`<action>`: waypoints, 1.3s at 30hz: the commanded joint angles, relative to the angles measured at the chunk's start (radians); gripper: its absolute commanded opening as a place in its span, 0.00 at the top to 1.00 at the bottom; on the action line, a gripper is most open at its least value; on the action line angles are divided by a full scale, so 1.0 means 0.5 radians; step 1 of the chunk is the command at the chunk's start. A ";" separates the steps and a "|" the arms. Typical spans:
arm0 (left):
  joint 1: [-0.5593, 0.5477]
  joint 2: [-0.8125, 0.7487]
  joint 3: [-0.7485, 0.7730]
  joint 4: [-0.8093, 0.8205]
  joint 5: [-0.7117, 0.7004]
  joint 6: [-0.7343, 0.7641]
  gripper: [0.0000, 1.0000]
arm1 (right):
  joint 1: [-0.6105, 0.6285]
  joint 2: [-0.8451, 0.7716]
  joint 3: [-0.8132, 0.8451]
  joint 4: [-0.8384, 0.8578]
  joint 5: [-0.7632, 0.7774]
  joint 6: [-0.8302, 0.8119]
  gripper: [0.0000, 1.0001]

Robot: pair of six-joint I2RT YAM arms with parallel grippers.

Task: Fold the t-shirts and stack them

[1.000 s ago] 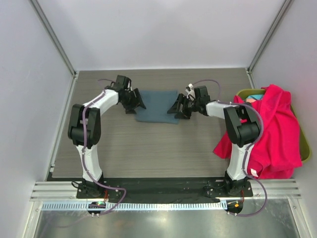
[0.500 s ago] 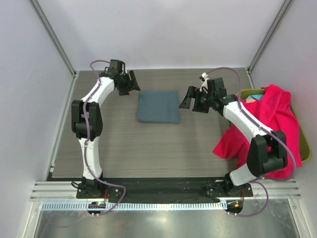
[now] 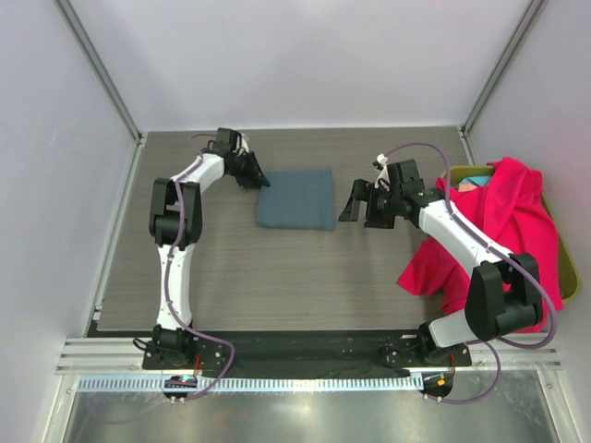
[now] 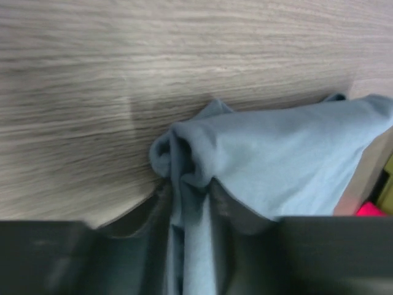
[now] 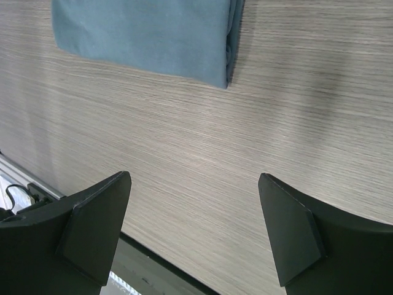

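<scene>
Lying folded in a neat square at the far middle of the table (image 3: pixel 277 286), the grey-blue shirt (image 3: pixel 295 198) looks done. The left claw (image 3: pixel 257 175) is pinched shut on its far left corner (cloth bunches up between the fingers). The right claw (image 3: pixel 355 208) hangs wide open beside the shirt, touching nothing. The pink-red shirt (image 3: pixel 517 240) droops unfolded over the green bin (image 3: pixel 570 277), so I think most work is left. The bin's inside is mostly hidden.
</scene>
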 commanded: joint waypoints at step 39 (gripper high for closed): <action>0.652 -0.215 0.897 -0.031 -2.053 0.521 0.00 | 0.237 0.010 -0.049 0.172 -0.126 0.019 0.09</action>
